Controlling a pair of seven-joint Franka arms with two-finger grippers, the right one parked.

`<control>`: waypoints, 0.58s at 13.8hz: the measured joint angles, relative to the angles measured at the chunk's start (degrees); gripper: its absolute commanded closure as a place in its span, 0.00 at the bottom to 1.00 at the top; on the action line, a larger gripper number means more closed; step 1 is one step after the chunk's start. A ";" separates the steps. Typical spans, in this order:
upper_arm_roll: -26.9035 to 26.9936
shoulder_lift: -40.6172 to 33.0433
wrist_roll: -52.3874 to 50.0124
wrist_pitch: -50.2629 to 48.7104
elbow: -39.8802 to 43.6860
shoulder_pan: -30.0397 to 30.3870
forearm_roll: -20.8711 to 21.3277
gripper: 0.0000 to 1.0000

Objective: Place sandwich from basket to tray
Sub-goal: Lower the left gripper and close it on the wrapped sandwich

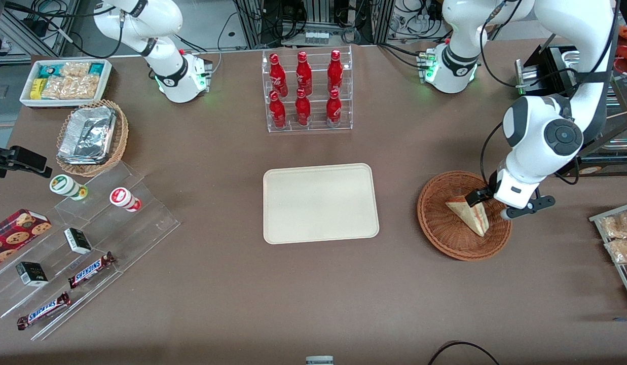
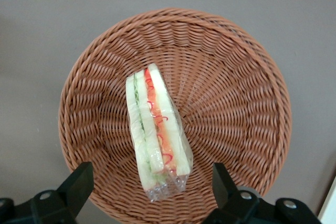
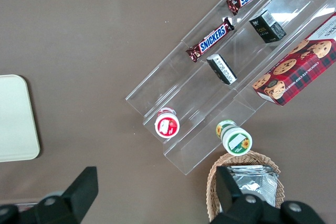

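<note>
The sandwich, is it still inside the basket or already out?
Inside: the sandwich lies on the basket floor, with the open hand just above it.

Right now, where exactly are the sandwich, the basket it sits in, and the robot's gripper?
sandwich (image 2: pixel 156 129): left wrist view, on its filling stripe.
basket (image 1: pixel 445 238): front view, on the woven rim nearest the camera.
gripper (image 2: pixel 152 190): left wrist view, midway between the open fingertips, above the sandwich's wrapped end.
</note>
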 measured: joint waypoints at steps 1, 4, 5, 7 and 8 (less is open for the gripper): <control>-0.03 0.20 -4.37 0.27 -0.23 0.00 -0.02 0.00; -0.11 1.45 -13.11 1.15 -0.45 -0.01 -0.89 0.00; -0.10 1.93 -14.87 1.64 -0.46 -0.01 -2.11 0.00; -0.10 2.84 -16.66 2.18 -0.46 -0.01 -3.88 0.00; -0.09 3.26 -17.19 2.33 -0.45 -0.01 -4.77 0.00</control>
